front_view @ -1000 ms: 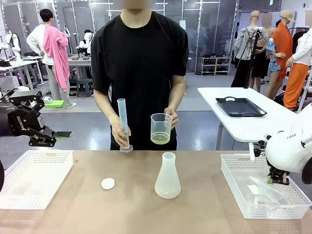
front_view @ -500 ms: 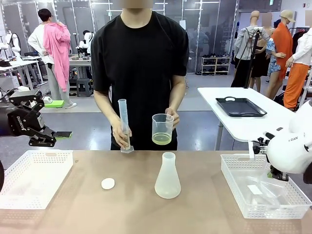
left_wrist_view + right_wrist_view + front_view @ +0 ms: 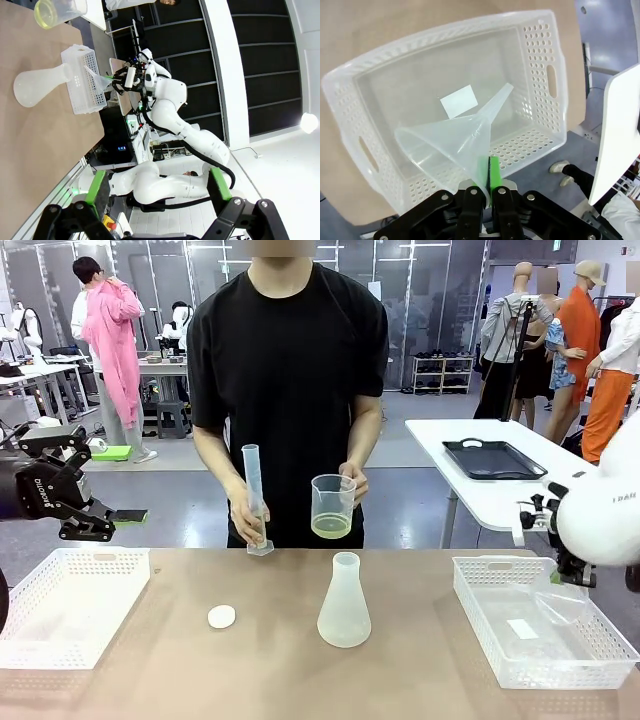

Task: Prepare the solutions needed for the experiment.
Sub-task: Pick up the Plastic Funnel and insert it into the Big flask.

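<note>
The solutions show as pale yellow-green liquid in a clear beaker point(image 3: 332, 508) point(image 3: 54, 10), held by the person's hand beyond the table's far edge. The person's other hand holds a tall graduated cylinder point(image 3: 252, 492) upright. A frosted conical flask point(image 3: 344, 602) point(image 3: 36, 88) stands mid-table, with a small white cap point(image 3: 221, 616) to its left. My right gripper point(image 3: 574, 578) point(image 3: 485, 178) is shut on the rim of a clear funnel point(image 3: 560, 603) point(image 3: 454, 139), hanging in the right basket point(image 3: 480, 612) point(image 3: 350, 100). My left gripper point(image 3: 116, 522) point(image 3: 159, 189) hovers open at the far left, holding nothing.
A white perforated basket point(image 3: 40, 632) sits at the table's left end. A small white label point(image 3: 521, 628) point(image 3: 458, 99) lies in the right basket. The person stands close against the far edge. Bare tabletop lies in front of the flask.
My right arm has risen, lifting the funnel up in the right basket. The person's beaker shifted slightly. The left arm has not moved.
</note>
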Motion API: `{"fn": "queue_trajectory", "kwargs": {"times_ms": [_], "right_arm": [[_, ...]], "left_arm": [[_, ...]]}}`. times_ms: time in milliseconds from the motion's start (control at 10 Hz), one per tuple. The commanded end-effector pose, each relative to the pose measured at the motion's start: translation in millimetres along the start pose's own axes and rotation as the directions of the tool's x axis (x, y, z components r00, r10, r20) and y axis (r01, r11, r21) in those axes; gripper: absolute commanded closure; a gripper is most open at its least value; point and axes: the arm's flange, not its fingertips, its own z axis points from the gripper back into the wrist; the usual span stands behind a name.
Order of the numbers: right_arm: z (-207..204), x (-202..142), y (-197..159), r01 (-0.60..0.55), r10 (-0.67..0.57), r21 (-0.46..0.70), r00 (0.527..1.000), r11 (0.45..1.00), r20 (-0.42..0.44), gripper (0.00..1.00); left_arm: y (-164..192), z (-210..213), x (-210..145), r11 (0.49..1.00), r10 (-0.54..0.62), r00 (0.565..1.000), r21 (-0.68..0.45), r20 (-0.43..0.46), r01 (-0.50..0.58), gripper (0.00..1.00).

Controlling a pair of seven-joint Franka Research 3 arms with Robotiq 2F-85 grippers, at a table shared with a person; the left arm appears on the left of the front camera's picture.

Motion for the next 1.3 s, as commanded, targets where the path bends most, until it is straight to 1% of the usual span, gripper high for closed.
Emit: {"fn": "queue_trajectory", "kwargs": {"times_ms": [0, 100, 200, 300, 400, 600, 700, 800, 1100, 1200], "right_arm": [[40.5, 20.7, -20.3, 0.031, -0.030, 0.033, 0.999, 0.999, -0.036, 1.00], [69.7, 32.0, -32.1, 0.042, -0.041, 0.108, 0.999, 0.993, -0.015, 1.00], [98.0, 44.2, -42.8, 0.008, -0.010, 0.110, 1.000, 0.994, 0.016, 1.00], [110.5, 51.2, -50.5, 0.036, -0.036, 0.171, 0.999, 0.985, -0.002, 1.00], [117.1, 57.9, -57.8, 0.066, -0.070, 0.243, 0.998, 0.968, 0.008, 1.00], [120.6, 70.5, -62.5, 0.054, -0.077, 0.274, 0.994, 0.960, 0.075, 1.00], [114.0, 72.9, -65.5, 0.114, -0.129, 0.262, 0.991, 0.958, 0.041, 1.00], [126.9, 65.4, -54.6, 0.030, -0.043, 0.244, 0.998, 0.969, 0.052, 1.00], [126.9, 65.4, -54.6, 0.030, -0.043, 0.244, 0.998, 0.969, 0.052, 1.00], [123.6, 68.7, -59.1, 0.047, -0.063, 0.254, 0.996, 0.966, 0.057, 0.96]], "left_arm": [[-3.3, -2.7, 0.2, 1.000, 0.003, 1.000, -0.023, 0.006, -0.003, 0.00], [-3.3, -2.7, 0.2, 1.000, 0.003, 1.000, -0.023, 0.006, -0.003, 0.00], [-3.3, -2.7, 0.2, 1.000, 0.003, 1.000, -0.023, 0.006, -0.003, 0.00], [-3.3, -2.7, 0.2, 1.000, 0.003, 1.000, -0.023, 0.006, -0.003, 0.00], [-3.3, -2.7, 0.2, 1.000, 0.003, 1.000, -0.023, 0.006, -0.003, 0.00], [-3.3, -2.7, 0.2, 1.000, 0.003, 1.000, -0.023, 0.006, -0.003, 0.00], [-3.3, -2.7, 0.2, 1.000, 0.003, 1.000, -0.023, 0.006, -0.003, 0.00], [-3.3, -2.7, 0.2, 1.000, 0.003, 1.000, -0.023, 0.006, -0.003, 0.00], [-3.3, -2.7, 0.2, 1.000, 0.003, 1.000, -0.023, 0.006, -0.003, 0.00], [-3.3, -2.7, 0.2, 1.000, 0.003, 1.000, -0.023, 0.006, -0.003, 0.00]]}}
